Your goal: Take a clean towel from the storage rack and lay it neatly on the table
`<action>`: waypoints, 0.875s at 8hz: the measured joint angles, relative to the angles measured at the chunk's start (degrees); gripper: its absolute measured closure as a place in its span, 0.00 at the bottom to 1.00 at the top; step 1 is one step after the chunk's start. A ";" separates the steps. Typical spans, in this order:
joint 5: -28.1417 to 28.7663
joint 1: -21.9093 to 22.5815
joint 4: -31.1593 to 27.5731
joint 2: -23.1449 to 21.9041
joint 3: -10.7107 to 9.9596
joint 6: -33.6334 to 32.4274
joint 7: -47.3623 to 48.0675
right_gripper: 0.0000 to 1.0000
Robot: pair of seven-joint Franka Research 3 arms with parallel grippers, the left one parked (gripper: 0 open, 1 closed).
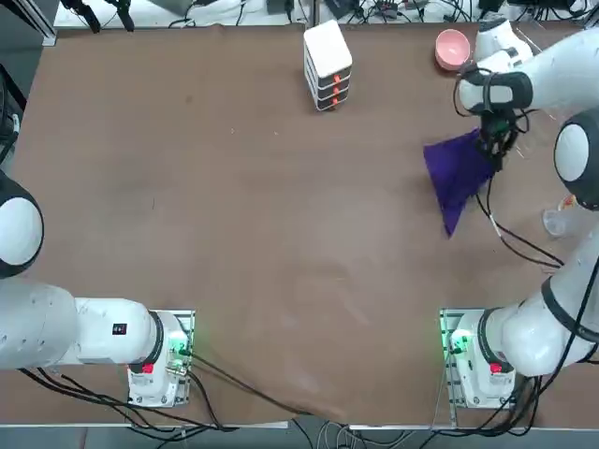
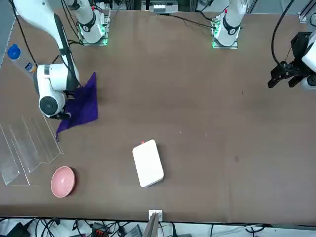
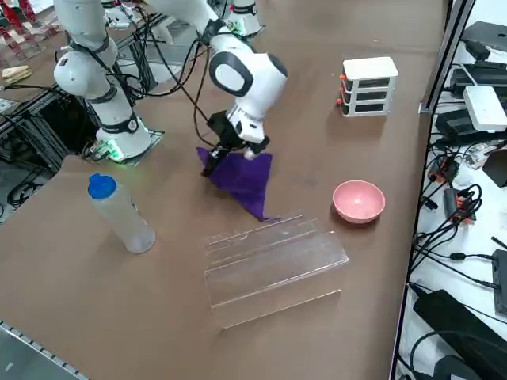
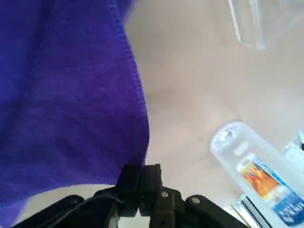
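Now the claw (image 4: 140,169) is pinched together on 1 corner of the towel (image 4: 71,99), and the rest of the cloth hangs beneath it and off to its left, out of the rack (image 3: 273,265), which stands to the claw's right and a bit farther out. The step in hand looks like bringing the cloth over the desk (image 1: 281,253) and setting it down. Best go left from the claw, away from the rack and from the bottle (image 3: 127,218) at its right, and keep short of the box (image 3: 369,87), which sits farther out and to the left. The bowl (image 3: 359,201) lies beyond the claw, so a swing outward would risk brushing it. Let the trailing edge touch first, then draw the claw slowly back over the desk while lowering, so that the cloth pays out flat instead of dropping in a heap. With only 1 corner gripped, it will likely twist and fold under itself; a low, gentle release should help, and perhaps 1 or 2 light tugs at the corners afterwards to square it.
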 joint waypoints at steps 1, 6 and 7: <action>-1.94 -0.10 -2.03 -1.01 -1.15 -0.32 -0.01 0.97; -6.09 -5.84 -11.17 -7.50 -3.12 0.84 -1.18 0.97; -6.11 -6.19 -11.56 -7.48 -3.11 2.46 -1.31 0.96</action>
